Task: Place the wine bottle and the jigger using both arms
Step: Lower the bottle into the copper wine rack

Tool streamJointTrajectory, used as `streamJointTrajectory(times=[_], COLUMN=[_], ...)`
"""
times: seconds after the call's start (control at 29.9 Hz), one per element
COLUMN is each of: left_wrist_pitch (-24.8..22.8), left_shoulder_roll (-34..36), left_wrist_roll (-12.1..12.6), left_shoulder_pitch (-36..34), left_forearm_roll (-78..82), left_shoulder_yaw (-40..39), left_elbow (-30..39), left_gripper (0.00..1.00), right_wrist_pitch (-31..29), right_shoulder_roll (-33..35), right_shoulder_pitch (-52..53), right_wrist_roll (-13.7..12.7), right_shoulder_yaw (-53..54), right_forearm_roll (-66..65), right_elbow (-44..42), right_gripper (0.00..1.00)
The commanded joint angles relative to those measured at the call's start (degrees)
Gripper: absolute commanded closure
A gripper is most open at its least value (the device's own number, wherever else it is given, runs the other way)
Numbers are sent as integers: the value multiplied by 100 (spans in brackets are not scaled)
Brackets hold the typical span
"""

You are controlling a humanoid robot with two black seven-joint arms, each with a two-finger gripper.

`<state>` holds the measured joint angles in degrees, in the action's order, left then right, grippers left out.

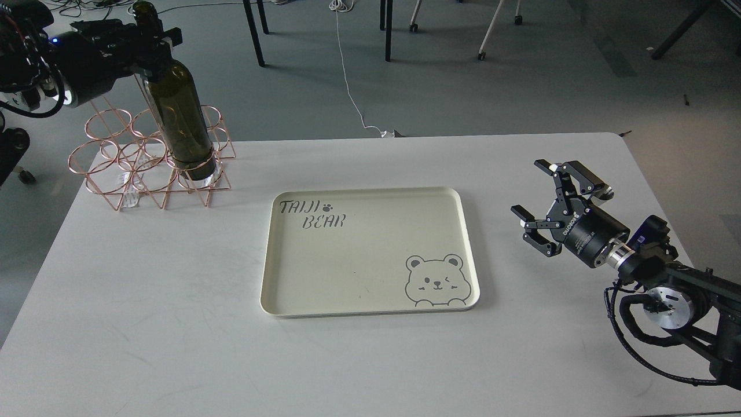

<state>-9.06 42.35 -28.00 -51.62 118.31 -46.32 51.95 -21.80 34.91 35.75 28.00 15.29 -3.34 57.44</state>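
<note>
The dark olive-green wine bottle [179,116] stands nearly upright at the far left, with its base inside a front ring of the copper wire rack [116,168]. My left gripper [145,43] is shut around the bottle's neck, just below the mouth. My right gripper [529,194] is open and empty, low over the table at the right, with its fingers pointing left toward the tray. A small shiny silver piece [605,194] shows behind its upper finger; I cannot tell whether it is the jigger.
A cream tray [370,190] with "TAIJI BEAR" lettering and a bear drawing lies at the middle of the white table [145,324]. Chair legs and a white cable are on the floor beyond the far edge.
</note>
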Motion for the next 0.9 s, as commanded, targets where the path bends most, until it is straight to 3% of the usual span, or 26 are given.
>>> streamJointTrajectory(times=[0.0, 0.37, 0.87], left_wrist_pitch=[10, 80, 150], left_shoulder_roll=[-7, -77, -130], left_wrist_roll=[0, 0, 0], left_shoulder_pitch=[91, 258, 416], left_forearm_roll=[-1, -1, -1], left_shoulder_yaw=[1, 1, 1], left_elbow=[8, -62, -159], left_gripper=[72, 69, 58], right_wrist_pitch=[0, 0, 9], right_shoulder_roll=[-2, -2, -2], right_shoulder_pitch=[-6, -15, -103], right_wrist_roll=[0, 0, 0], right_shoulder_yaw=[0, 0, 9], right_forearm_roll=[0, 0, 0], right_elbow=[-5, 4, 12], right_gripper=[2, 2, 2])
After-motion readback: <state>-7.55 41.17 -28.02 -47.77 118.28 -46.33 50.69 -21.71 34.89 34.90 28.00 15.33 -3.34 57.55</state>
